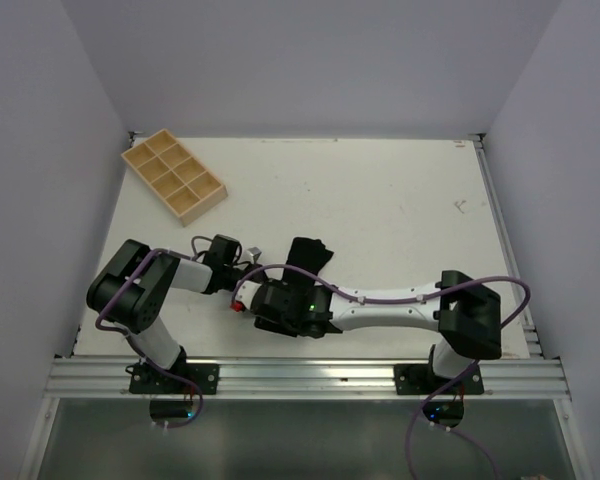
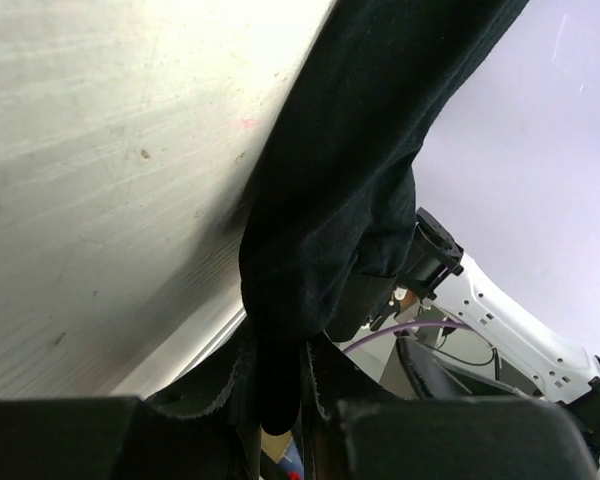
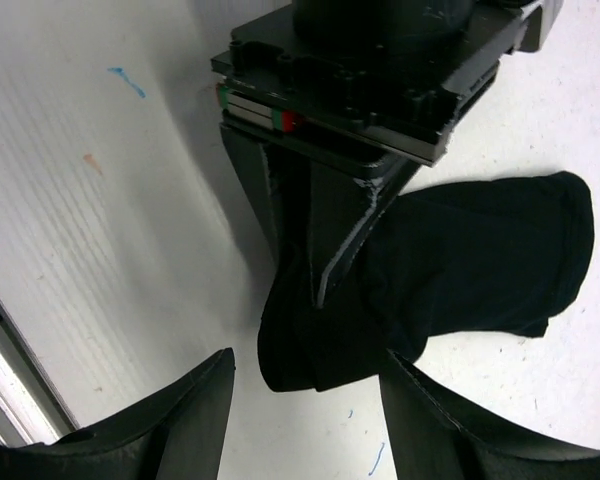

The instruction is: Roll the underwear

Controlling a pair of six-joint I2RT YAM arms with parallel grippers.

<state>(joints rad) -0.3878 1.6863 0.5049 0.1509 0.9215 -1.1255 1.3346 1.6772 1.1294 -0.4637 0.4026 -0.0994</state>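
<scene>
The underwear is a black fabric bundle near the middle of the table's front. My left gripper is shut on one end of it, and the cloth stretches away from the jaws. In the right wrist view the left gripper's fingers pinch the near end of the underwear, whose other end lies on the table. My right gripper is open and empty, its fingers either side of the pinched end without touching it. In the top view the left gripper and the right gripper meet at the cloth.
A wooden compartment tray stands at the back left. The white table has a metal rail along its front edge and walls on three sides. The right arm stretches left across the front.
</scene>
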